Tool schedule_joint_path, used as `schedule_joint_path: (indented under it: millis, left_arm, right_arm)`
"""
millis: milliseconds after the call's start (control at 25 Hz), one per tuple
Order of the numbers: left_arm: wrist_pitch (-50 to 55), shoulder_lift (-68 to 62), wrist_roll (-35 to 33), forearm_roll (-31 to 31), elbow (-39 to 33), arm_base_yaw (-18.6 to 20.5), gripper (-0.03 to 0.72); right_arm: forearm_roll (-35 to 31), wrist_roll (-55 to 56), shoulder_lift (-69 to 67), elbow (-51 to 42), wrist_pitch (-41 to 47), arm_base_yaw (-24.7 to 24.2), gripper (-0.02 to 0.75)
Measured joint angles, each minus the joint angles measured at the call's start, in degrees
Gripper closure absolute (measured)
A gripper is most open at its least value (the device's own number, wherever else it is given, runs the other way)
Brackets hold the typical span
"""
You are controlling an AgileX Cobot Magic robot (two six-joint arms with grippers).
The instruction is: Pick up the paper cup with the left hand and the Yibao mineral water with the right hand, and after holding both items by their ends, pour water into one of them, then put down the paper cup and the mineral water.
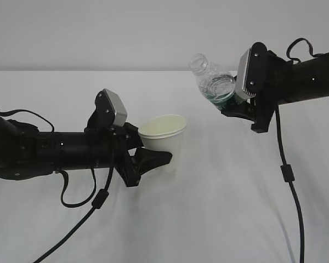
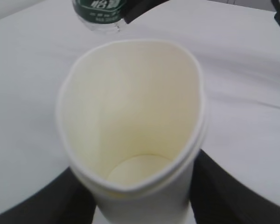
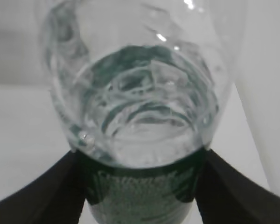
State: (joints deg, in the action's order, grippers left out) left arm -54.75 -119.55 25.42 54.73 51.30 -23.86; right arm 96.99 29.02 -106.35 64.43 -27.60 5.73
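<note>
The white paper cup (image 1: 164,139) is held upright, squeezed slightly oval, in my left gripper (image 1: 148,153), which is shut on its lower part above the table. Its cream inside (image 2: 130,116) looks empty. My right gripper (image 1: 238,107) is shut on the Yibao mineral water bottle (image 1: 214,82) at its green label (image 3: 140,196) and holds it up to the right of the cup, tilted with its open neck up and to the left. The bottle's base shows at the top of the left wrist view (image 2: 100,11). Bottle and cup are apart.
A white table (image 1: 219,208) lies under both arms, with a pale wall behind. Black cables (image 1: 98,200) (image 1: 288,175) hang from the left arm and the right arm down to the table front.
</note>
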Motion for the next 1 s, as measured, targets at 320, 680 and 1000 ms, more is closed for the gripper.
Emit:
schedule_joint_path:
  millis: [320,680,1000]
  left_arm:
    - [-0.44,-2.32,0.00,-0.55,3.14,-0.80,0.286]
    - [0.36,-2.83,-3.15,-0.62,3.55,-0.90,0.287]
    - [1.36,-2.83,-4.34,-0.51,5.50,-0.90,0.291]
  right_arm:
    - [6.59,-0.25,0.00,1.02,4.96,2.72,0.239]
    - [8.67,-3.53,0.00,1.02,9.56,2.83,0.239]
    - [8.67,-9.92,0.00,1.02,10.51,2.83,0.239]
